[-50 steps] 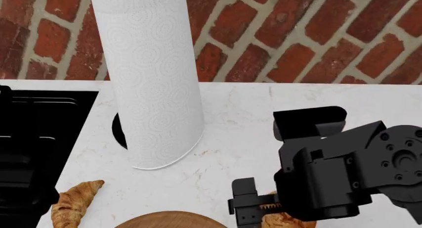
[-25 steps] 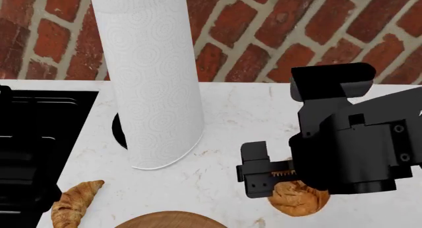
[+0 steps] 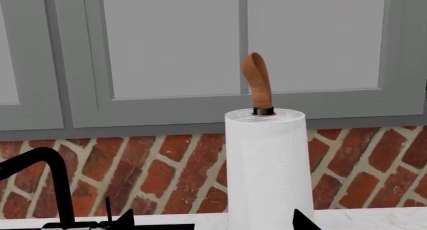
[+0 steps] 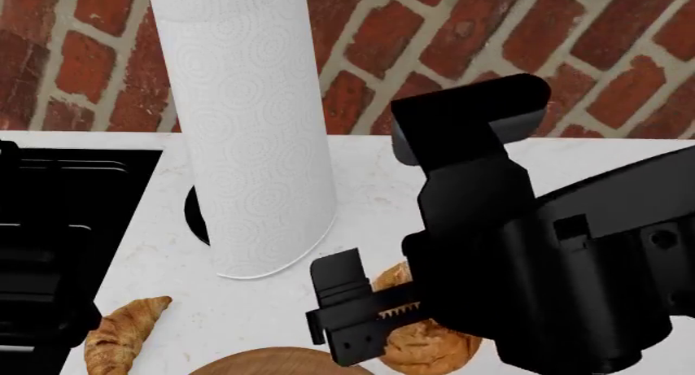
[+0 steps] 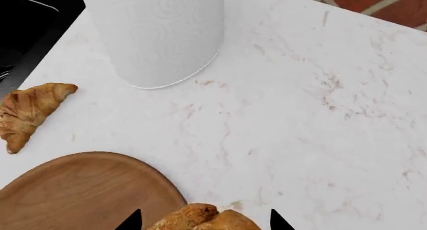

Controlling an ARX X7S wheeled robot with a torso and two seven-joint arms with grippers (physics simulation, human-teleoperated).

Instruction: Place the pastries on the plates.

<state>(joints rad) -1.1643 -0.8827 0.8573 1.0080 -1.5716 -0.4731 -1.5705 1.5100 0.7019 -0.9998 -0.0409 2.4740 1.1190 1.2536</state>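
My right gripper is shut on the round flaky bun and holds it just above the white counter, by the edge of the wooden board. In the right wrist view the bun sits between the two fingertips of that gripper. The ridged croissant lies on the counter at the front left, next to the sink; it also shows in the right wrist view. My left gripper is open and empty, held up facing the wall. No grey plate is in view.
A tall paper towel roll stands on the counter behind the pastries. A round brown wooden board lies at the front edge. A black sink is at the left, with a black faucet. A brick wall runs behind.
My right gripper has risen from the counter with the bun and moved left, toward the wooden board. The croissant and the left arm have not moved.
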